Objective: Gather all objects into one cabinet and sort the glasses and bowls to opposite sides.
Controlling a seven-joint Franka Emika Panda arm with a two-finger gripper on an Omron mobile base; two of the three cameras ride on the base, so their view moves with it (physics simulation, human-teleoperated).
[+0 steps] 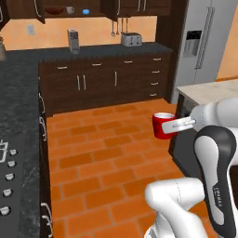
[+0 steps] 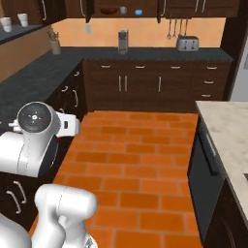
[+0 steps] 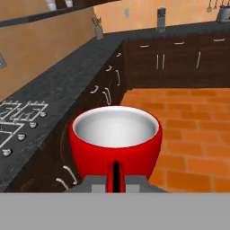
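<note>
One red cup (image 3: 115, 143) sits pinched in the pincer (image 3: 116, 176); one mug (image 1: 70, 9) and two bowls (image 1: 54, 10) occupy the cabinet (image 1: 28, 9).

Bowl (image 1: 55, 10), mug (image 1: 70, 9) inside cabinet (image 1: 28, 9)

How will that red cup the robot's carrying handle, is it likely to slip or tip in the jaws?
The red cup looks rigid and glossy, so probably a bit slippery where the jaws pinch its handle. It is empty, with a pale inside, so likely light. Held by the handle over the tile floor, it might swing or tilt if the arm jerks.
</note>
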